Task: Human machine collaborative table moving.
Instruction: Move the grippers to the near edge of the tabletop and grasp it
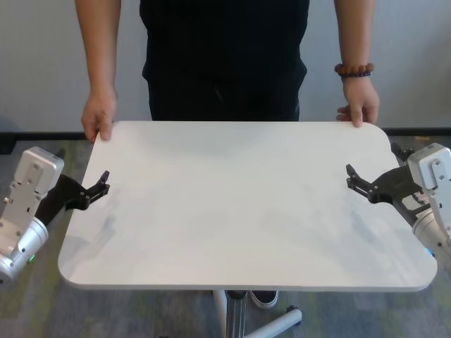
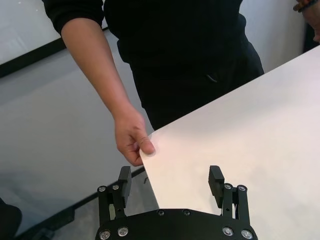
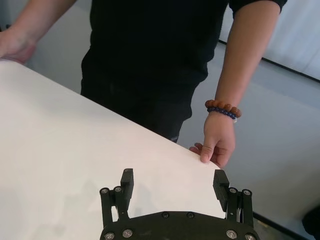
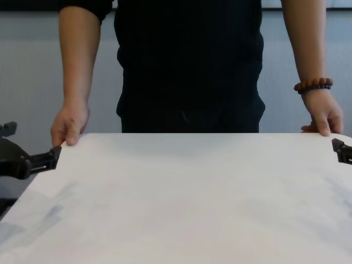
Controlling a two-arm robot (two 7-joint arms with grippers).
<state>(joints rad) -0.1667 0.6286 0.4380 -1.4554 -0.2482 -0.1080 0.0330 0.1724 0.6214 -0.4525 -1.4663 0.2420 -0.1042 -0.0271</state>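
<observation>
The white table [image 1: 239, 204] stands between me and the human [image 1: 225, 63] in a black shirt. The human holds both far corners, one hand [image 1: 99, 116] on the view's left, and the hand with the brown bracelet [image 1: 354, 70] on the right. My left gripper [image 1: 101, 184] is open at the table's left edge, and in the left wrist view [image 2: 170, 181] its fingers straddle that edge near the human's hand. My right gripper [image 1: 354, 179] is open over the table's right side. In the right wrist view [image 3: 173, 179] it sits just short of the far right corner.
The table's metal pole [image 1: 235, 313] and a base leg with a castor [image 1: 278, 324] show under the near edge, beside a shoe [image 1: 264, 299]. Grey carpet lies around. A pale wall with a dark skirting strip [image 2: 30, 62] runs behind the human.
</observation>
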